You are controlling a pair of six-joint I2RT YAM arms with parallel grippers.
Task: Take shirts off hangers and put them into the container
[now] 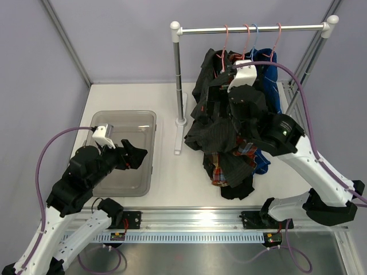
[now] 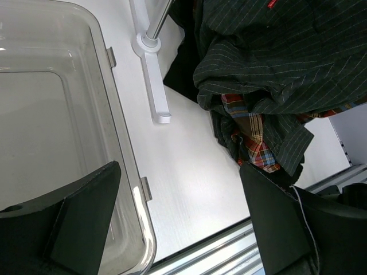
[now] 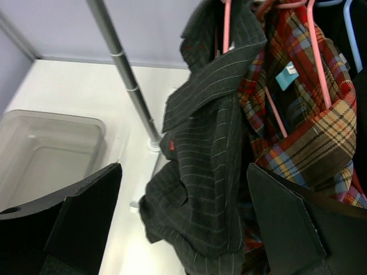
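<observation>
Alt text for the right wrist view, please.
A charcoal pinstriped shirt and a plaid shirt hang on pink hangers, framed by the black fingers of the open right claw. The grey container and the rail's metal post stand to the left.

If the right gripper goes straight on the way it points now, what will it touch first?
Probably the dark pinstriped shirt, which hangs straight ahead between the open jaws of the right gripper; the plaid shirt lies beside that line. Depth is unclear.

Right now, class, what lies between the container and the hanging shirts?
The rail stand's post and white foot stand between container and shirts; clearest in the top external view.
</observation>
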